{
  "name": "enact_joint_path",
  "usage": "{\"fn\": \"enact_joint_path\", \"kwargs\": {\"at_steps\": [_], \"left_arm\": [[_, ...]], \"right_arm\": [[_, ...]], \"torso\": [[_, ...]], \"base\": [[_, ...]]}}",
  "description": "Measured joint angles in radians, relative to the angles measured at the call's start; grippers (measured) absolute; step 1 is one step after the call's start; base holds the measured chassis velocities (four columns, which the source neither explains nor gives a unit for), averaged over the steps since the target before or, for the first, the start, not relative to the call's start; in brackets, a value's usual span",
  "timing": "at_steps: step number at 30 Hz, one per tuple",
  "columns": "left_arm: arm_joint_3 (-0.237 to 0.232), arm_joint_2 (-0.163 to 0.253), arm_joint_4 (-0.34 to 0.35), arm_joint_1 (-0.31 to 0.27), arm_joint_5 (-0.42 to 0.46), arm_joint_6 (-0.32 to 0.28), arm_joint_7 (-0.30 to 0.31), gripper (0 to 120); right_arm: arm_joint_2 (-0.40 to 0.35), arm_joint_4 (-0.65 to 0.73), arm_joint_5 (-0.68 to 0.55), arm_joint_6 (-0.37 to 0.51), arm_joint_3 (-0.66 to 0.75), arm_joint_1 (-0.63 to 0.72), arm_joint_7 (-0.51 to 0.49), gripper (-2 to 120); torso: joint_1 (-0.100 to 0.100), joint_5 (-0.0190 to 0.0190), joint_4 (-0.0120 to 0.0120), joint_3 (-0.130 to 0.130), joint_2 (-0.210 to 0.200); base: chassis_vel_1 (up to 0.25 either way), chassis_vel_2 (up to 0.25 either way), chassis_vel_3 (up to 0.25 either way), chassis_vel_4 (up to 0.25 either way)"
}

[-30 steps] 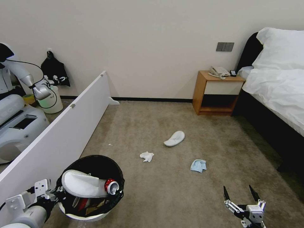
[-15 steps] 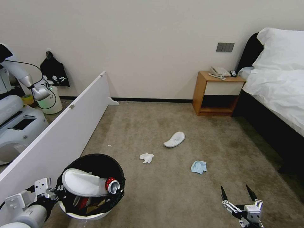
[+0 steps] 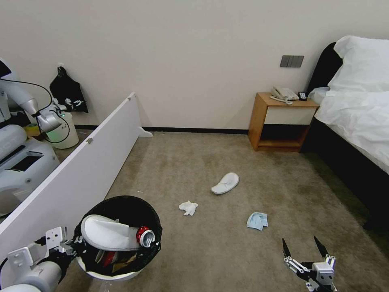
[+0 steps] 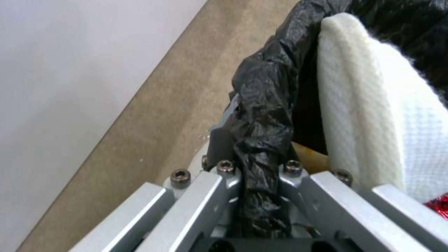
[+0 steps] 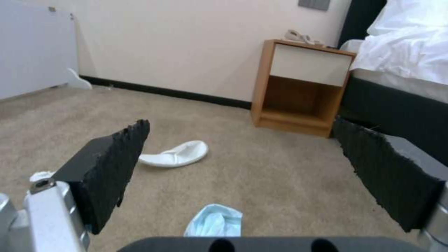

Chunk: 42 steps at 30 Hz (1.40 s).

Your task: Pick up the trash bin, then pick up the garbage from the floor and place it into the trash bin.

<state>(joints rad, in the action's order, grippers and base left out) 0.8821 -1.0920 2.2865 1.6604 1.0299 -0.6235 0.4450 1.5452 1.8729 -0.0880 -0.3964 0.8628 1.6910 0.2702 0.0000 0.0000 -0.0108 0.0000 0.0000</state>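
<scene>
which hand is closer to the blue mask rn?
Right. The right hand hangs open just short of the blue mask; the left hand grips the trash bin rim, farther off.

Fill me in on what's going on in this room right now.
The robot is tidying litter off the carpet. Its left gripper is clamped on the rim of the trash bin, which already holds a slipper and a red can. Its right gripper hangs open and empty above the floor, near a blue mask. A tissue and a second slipper lie farther out.
</scene>
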Motion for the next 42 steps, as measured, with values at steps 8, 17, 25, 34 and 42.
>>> {"fn": "enact_joint_path", "kwargs": {"at_steps": [8,17,25,34,42], "left_arm": [[-0.004,0.001,0.001,-0.004,0.005,-0.001,0.002,2],[-0.005,0.001,0.003,-0.004,0.008,-0.003,0.005,2],[-0.006,0.003,0.006,-0.007,0.012,-0.004,0.007,2],[-0.012,0.004,0.009,-0.02,0.019,-0.008,0.016,2],[-0.013,0.004,0.014,-0.021,0.026,-0.009,0.019,2]], "right_arm": [[-0.001,0.001,0.0,-0.001,0.001,0.001,0.006,100],[-0.002,0.001,0.0,0.0,0.001,0.001,0.012,100],[-0.002,0.001,0.0,-0.001,0.001,0.001,0.018,100],[-0.005,0.001,-0.001,-0.002,0.002,0.001,0.019,100],[-0.004,0.001,0.0,-0.007,0.002,0.001,0.019,100]], "torso": [[0.0,0.0,-0.0001,0.0,0.0],[0.0,0.0001,0.0001,0.0,0.0],[0.0,0.0,0.0001,0.0,0.0],[0.0,-0.0001,-0.0001,0.0,0.0],[0.0,0.0,0.0001,0.0,0.0]], "base": [[-0.101,0.095,0.102,-0.108],[-0.116,0.117,0.118,-0.122],[-0.141,0.131,0.132,-0.147],[-0.145,0.144,0.154,-0.148],[-0.159,0.157,0.16,-0.163]]}}
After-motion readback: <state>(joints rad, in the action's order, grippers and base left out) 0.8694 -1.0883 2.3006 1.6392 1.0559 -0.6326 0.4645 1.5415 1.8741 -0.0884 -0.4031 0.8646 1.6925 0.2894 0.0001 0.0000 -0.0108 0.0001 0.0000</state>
